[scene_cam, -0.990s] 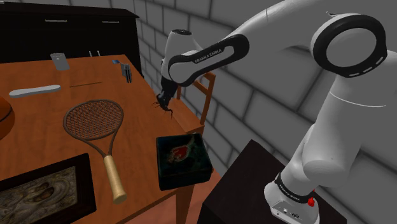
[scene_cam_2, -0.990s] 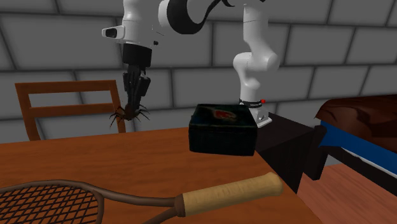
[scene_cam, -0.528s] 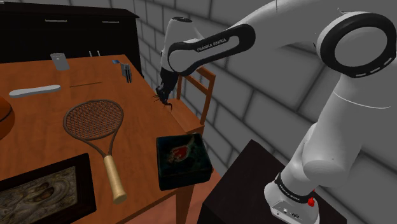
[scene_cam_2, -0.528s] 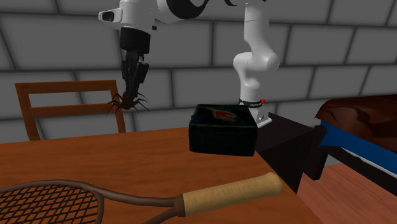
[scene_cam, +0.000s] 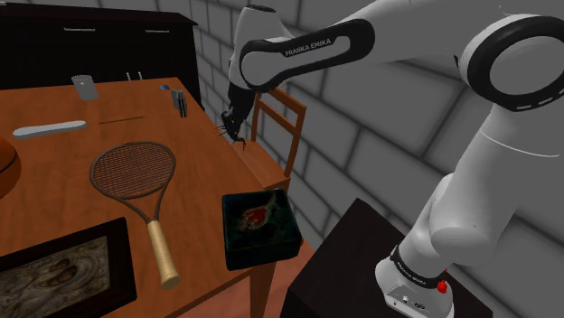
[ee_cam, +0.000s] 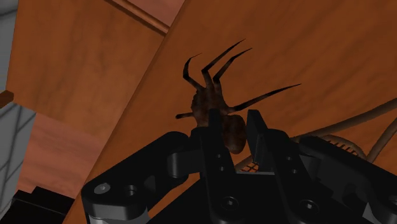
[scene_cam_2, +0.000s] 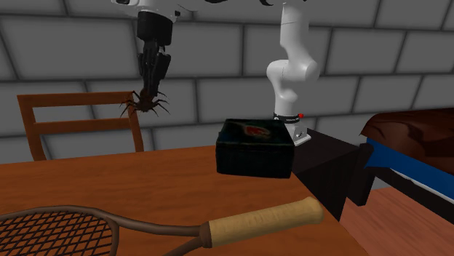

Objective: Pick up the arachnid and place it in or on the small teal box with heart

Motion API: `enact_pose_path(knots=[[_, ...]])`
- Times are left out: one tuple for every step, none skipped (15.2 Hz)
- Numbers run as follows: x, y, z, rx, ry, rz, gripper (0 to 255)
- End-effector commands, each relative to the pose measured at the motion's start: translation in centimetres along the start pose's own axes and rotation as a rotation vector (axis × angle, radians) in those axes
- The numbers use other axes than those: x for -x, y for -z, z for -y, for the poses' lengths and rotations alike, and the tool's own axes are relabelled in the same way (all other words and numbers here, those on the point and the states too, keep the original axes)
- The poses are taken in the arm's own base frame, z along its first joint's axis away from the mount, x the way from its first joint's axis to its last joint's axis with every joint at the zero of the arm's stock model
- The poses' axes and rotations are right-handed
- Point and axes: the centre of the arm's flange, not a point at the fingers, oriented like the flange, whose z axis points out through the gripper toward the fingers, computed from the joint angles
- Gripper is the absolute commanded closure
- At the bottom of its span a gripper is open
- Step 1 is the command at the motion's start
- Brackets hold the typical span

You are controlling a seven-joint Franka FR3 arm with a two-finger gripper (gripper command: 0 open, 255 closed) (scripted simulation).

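The claw (scene_cam_2: pixel 151 96) is clenched on the brown spider (scene_cam_2: pixel 145 105), which hangs in the air above the tabletop (scene_cam: pixel 54 185), in front of the wooden chair (scene_cam_2: pixel 73 125). The dark box with a red heart (scene_cam: pixel 262 255) sits well apart at the tabletop's corner by the stand, beside the racket (scene_cam: pixel 136 172).

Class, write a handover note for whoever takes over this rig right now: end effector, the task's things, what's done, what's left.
End effector: shut on the brown, dark-legged spider, held in the air above the wooden table edge.
Dark square box with a red heart: on the table's corner nearest the stand.
Done: grasp, lift.
Left: carry to the box, release.
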Motion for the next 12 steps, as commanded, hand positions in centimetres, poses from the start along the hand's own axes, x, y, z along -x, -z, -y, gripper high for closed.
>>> enact_pose_path(knots=[[1.4, 0.6, 1.4, 0.0, 0.0, 0.0, 255], [2.3, 0.8, 2.3, 0.0, 0.0, 0.0, 255], [3.3, 1.1, 3.2, 0.0, 0.0, 0.0, 255], [4.2, 1.4, 4.0, 0.0, 0.0, 0.0, 255], [5.2, 1.7, 4.9, 0.0, 0.0, 0.0, 255], [6.1, 2.0, 5.8, 0.0, 0.0, 0.0, 255], [7.1, 2.3, 6.7, 0.0, 0.0, 0.0, 255], [8.0, 2.5, 7.6, 0.0, 0.0, 0.0, 255], [8.9, 2.8, 8.4, 0.0, 0.0, 0.0, 255], [9.9, 3.1, 9.3, 0.0, 0.0, 0.0, 255], [10.8, 3.4, 10.2, 0.0, 0.0, 0.0, 255], [11.8, 3.7, 11.1, 0.0, 0.0, 0.0, 255]])
